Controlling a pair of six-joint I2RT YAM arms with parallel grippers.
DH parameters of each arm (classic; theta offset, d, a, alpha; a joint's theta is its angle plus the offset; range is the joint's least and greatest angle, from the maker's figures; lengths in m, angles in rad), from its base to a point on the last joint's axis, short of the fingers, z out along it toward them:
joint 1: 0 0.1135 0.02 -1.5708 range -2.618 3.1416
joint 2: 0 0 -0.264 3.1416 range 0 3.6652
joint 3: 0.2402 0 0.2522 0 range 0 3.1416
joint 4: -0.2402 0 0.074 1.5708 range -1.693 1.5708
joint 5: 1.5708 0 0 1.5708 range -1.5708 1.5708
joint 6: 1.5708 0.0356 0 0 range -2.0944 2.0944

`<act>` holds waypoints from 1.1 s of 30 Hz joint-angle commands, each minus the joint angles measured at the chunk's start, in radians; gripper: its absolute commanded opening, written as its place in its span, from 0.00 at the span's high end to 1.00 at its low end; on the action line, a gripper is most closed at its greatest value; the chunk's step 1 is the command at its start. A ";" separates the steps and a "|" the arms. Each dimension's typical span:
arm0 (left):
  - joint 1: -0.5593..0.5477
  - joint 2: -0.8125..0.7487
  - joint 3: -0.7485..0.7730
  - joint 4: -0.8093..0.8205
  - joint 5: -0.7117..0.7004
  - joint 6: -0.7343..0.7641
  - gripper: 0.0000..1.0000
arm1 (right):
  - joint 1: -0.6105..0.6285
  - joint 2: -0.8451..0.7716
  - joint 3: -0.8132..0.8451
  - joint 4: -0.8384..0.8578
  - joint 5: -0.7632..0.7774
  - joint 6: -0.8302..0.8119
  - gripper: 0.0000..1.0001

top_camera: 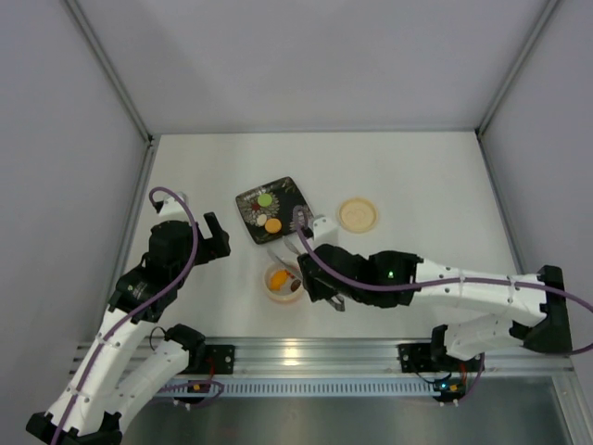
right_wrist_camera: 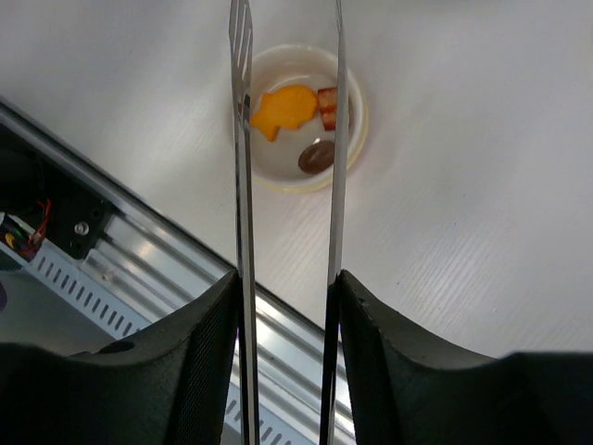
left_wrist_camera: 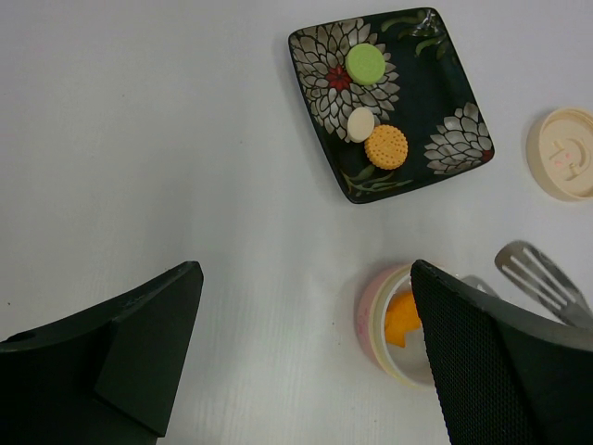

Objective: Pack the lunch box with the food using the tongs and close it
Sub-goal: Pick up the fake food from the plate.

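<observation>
- Top external view: the lunch box (top_camera: 283,282) sits on the table (top_camera: 417,176) near the arm bases, at roughly 6 o'clock from the black floral plate (top_camera: 271,209).
- The lid (top_camera: 357,215) is off and lies flat at 3 o'clock of the plate, well apart from the box.
- The right gripper (right_wrist_camera: 287,306) is clamped on the tongs (right_wrist_camera: 243,185), with one finger pressing each arm from outside. The two arms run parallel with a gap between them and pass over the box.
- Food in the box: an orange piece (right_wrist_camera: 285,107), a red-brown piece (right_wrist_camera: 327,100) touching it, and a dark round piece (right_wrist_camera: 317,156).
- Food on the plate: a green disc (left_wrist_camera: 366,63), a white piece (left_wrist_camera: 360,124), and an orange cookie (left_wrist_camera: 386,146) right beside the white one.
- The left gripper (left_wrist_camera: 304,287) is spread wide with nothing between its fingers, hovering at around 10 o'clock of the box.
</observation>
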 commanded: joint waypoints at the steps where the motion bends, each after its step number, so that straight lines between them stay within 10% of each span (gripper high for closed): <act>1: -0.004 0.001 -0.005 0.010 -0.014 -0.007 0.01 | -0.125 0.047 0.115 0.054 -0.039 -0.118 0.56; 15: -0.005 0.010 -0.005 0.005 -0.022 -0.008 0.01 | -0.328 0.540 0.571 0.047 -0.237 -0.250 0.59; 33: -0.007 0.013 -0.005 0.007 -0.020 -0.010 0.01 | -0.381 0.680 0.600 0.044 -0.211 -0.244 0.58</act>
